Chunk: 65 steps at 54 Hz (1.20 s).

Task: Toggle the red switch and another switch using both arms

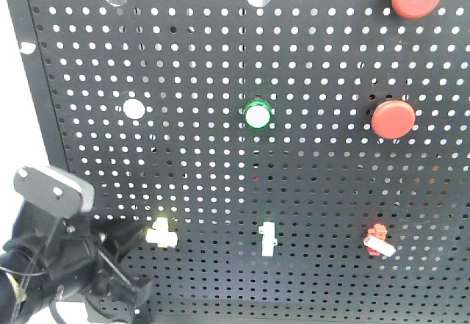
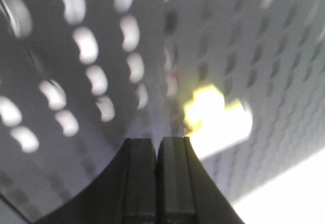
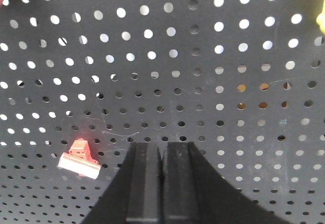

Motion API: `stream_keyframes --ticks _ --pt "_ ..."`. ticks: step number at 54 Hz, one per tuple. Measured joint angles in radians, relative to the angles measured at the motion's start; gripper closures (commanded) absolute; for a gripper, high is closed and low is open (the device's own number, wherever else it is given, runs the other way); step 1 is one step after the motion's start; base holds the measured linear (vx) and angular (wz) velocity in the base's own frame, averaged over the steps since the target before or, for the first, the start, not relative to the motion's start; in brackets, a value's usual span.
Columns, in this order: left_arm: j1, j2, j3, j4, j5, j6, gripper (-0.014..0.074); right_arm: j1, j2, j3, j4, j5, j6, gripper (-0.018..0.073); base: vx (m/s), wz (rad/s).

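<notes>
Blur smears the left wrist view: the yellow switch (image 2: 218, 117) is a bright smudge at two o'clock of the left gripper (image 2: 157, 144), whose fingers are pressed together on nothing. On the pegboard (image 1: 308, 177), that switch sits at seven o'clock and the red switch (image 1: 377, 240) at five. The right gripper (image 3: 162, 148), clenched empty, has the red switch at its nine o'clock, apart.

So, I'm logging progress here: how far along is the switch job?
Done: nothing I can confirm; neither switch shows clearly whether it has been flipped. In hand: the left gripper, shut, is close beside the yellow switch; the right gripper, shut, has the red switch off to one side, apart. Left: toggling both.
</notes>
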State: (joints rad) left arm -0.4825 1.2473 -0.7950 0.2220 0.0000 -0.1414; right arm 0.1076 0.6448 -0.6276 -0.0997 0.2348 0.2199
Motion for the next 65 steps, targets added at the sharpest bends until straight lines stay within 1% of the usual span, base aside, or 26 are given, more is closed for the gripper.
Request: stream_keyframes --ticks 8,18,34,43,48,55,59,65 --pt "-0.013 0.001 0.0 0.0 0.051 0.009 0.0594 0.0 0.0 0.0 0.0 0.001 0.0 0.0566 0.0 0.0" --pt "-0.013 0.001 0.0 0.0 0.071 0.013 0.0594 0.0 0.0 0.0 -0.001 0.001 0.0 0.0566 0.0 0.0" --pt "-0.013 -0.004 0.0 -0.004 0.157 0.008 0.0594 0.0 0.0 0.0 -0.001 0.018 0.0 0.0566 0.0 0.0" --pt "-0.013 -0.065 0.0 -0.012 0.167 -0.01 0.0594 0.0 0.0 0.0 0.04 0.04 0.003 0.0566 0.0 0.0" --pt "-0.013 -0.121 0.003 -0.021 0.17 -0.014 0.0594 0.009 0.0 0.0 0.073 0.049 -0.013 0.0566 0.0 0.0" --pt "-0.013 -0.21 0.038 -0.025 0.169 -0.014 0.0594 0.074 0.004 0.0 0.123 0.046 -0.107 0.0566 0.0 0.0" --pt "-0.013 -0.26 0.077 -0.026 0.169 -0.015 0.0594 0.148 0.026 0.0 0.163 0.025 -0.189 0.0566 0.0 0.0" --pt "-0.013 -0.33 0.125 -0.027 0.171 -0.015 0.0594 0.246 0.094 0.0 0.191 -0.013 -0.275 0.0566 0.0 0.0"
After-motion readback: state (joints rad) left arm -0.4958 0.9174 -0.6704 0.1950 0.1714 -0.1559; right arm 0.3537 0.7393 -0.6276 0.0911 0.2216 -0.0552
